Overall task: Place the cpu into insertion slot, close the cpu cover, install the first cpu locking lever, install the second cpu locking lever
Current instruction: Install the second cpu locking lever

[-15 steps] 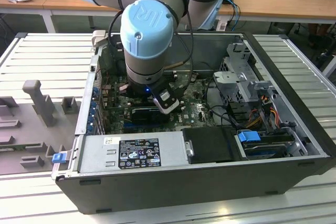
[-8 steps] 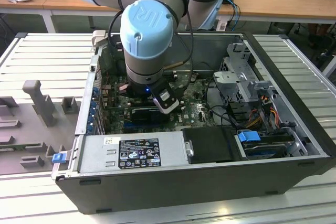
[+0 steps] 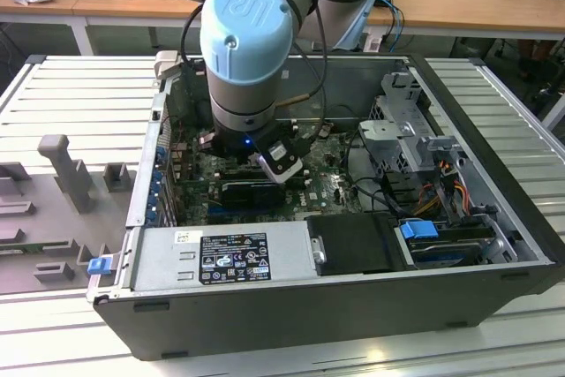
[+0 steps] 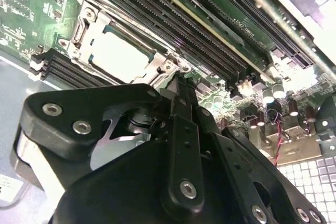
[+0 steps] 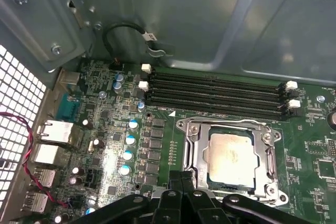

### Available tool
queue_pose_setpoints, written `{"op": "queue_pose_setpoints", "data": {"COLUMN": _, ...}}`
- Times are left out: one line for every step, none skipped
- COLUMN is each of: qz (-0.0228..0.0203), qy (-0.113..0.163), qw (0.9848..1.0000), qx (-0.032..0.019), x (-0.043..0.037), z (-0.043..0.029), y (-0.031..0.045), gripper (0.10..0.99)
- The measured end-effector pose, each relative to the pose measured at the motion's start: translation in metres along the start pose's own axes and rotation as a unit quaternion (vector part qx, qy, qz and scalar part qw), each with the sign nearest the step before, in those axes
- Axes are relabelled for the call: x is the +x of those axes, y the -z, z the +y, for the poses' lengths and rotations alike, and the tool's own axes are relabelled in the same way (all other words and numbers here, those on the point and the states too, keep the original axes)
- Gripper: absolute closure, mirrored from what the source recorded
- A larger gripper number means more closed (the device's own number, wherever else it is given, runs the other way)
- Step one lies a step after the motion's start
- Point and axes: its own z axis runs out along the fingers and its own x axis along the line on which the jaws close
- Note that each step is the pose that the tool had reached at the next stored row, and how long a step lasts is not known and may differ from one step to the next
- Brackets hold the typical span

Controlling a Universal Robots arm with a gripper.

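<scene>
Seemingly fingers together, gripper (image 5: 181, 182) holding nothing, poised beside cpu (image 5: 232, 159), cpu cover (image 5: 195, 150) down.

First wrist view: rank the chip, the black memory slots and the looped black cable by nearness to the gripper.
1. The chip, seated in its socket under the metal frame, just beyond the gripper.
2. The black memory slots, past the socket.
3. The looped black cable, up on the grey case wall.

we count one pale silvery square cpu (image 5: 232, 160) under one dark silver metal frame cover (image 5: 195, 150), four long black memory slots (image 5: 215, 94) beside it, and one black gripper (image 5: 181, 182).
</scene>
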Motion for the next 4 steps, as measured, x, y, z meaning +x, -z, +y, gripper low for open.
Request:
{"op": "queue_pose_setpoints", "data": {"qz": 0.0000, "qy": 0.000, "qw": 1.0000, "qx": 0.0000, "x": 0.0001, "z": 0.0000, "y": 0.0000, "gripper": 0.980}}
{"op": "queue_pose_setpoints", "data": {"qz": 0.0000, "qy": 0.000, "qw": 1.0000, "qx": 0.0000, "x": 0.0002, "z": 0.0000, "y": 0.0000, "gripper": 0.980}}
{"op": "queue_pose_setpoints", "data": {"qz": 0.0000, "qy": 0.000, "qw": 1.0000, "qx": 0.0000, "x": 0.0002, "z": 0.0000, "y": 0.0000, "gripper": 0.980}}
{"op": "queue_pose_setpoints", "data": {"qz": 0.0000, "qy": 0.000, "qw": 1.0000, "qx": 0.0000, "x": 0.0003, "z": 0.0000, "y": 0.0000, "gripper": 0.980}}
